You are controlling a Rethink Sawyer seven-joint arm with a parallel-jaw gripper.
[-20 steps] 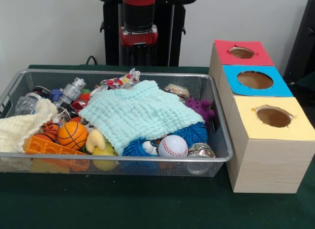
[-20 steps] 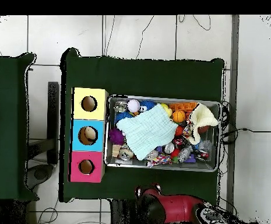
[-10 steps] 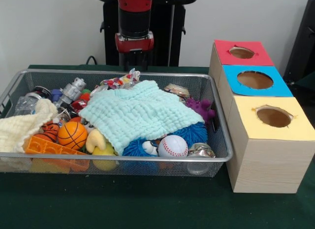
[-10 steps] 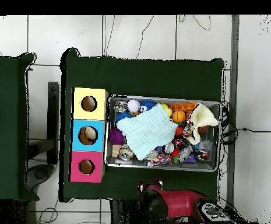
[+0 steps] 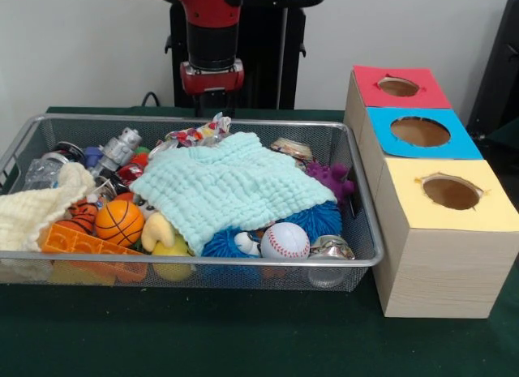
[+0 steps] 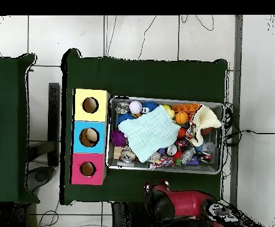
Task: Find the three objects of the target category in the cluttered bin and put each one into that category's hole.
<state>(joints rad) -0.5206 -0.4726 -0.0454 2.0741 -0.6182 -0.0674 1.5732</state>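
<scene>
The wire bin (image 5: 186,259) is packed with toys under a mint cloth (image 5: 231,186). Showing around the cloth are a baseball (image 5: 285,241), a small basketball (image 5: 119,221), a blue spiky ball (image 5: 320,219), a purple spiky toy (image 5: 331,179) and a yellow plush (image 5: 159,231). Beside the bin stand three boxes with round holes: red (image 5: 397,87), blue (image 5: 422,132) and yellow (image 5: 450,194). My gripper (image 5: 212,101) hangs behind the bin's far rim, dark against the pedestal, and touches nothing. In the overhead view the red arm (image 6: 160,198) sits just outside the bin (image 6: 166,171).
A cream cloth (image 5: 32,211) drapes over the bin's left end above an orange block (image 5: 81,243). A silver robot toy (image 5: 120,146), crushed cans (image 5: 292,148) and wrappers lie along the far side. Green cloth covers the table (image 5: 243,336).
The arm has swung left in the front view, from behind the bin's right half toward its middle. Nothing in the bin has moved.
</scene>
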